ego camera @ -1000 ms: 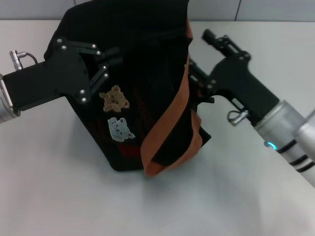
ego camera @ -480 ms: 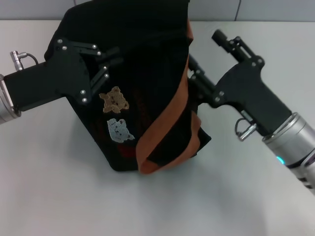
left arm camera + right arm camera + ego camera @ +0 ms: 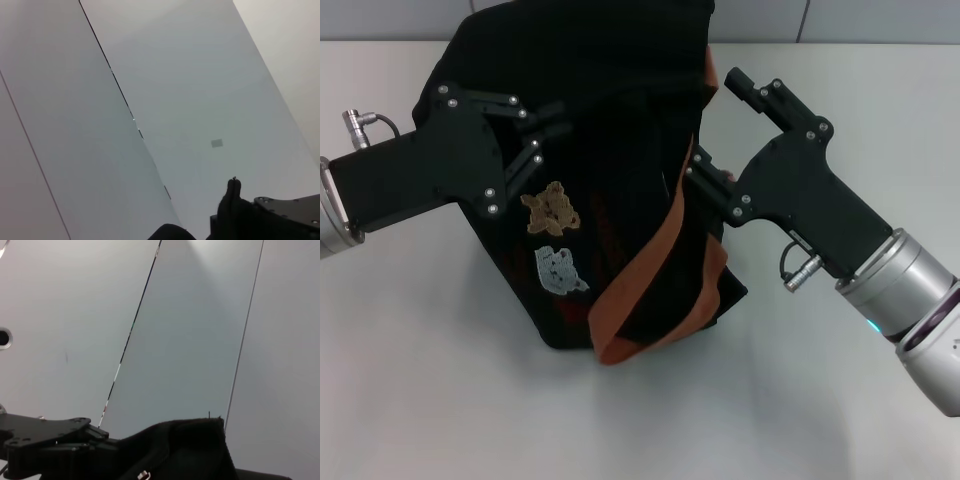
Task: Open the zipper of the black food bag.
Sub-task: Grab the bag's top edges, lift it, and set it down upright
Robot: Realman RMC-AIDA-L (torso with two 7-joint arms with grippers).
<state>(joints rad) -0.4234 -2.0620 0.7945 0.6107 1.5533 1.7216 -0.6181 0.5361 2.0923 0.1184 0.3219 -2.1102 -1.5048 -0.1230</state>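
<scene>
— Black fabric: where's the black food bag (image 3: 620, 200)?
— Mid-table (image 3: 440, 400), toward the far edge; an orange strap (image 3: 655, 270) drapes over its front.
— Grippers?
— Left gripper (image 3: 542, 128) and right gripper (image 3: 705, 178) press its sides; the left pincer is nearly closed, the right one partly open.

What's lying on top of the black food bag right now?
An orange-brown strap drapes down the black food bag. Both pincers, left and right, press against it. The zipper is hidden.

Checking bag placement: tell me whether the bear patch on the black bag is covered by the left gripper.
No: in the head view the tan bear patch shows uncovered on the black food bag, just below the left gripper.
</scene>
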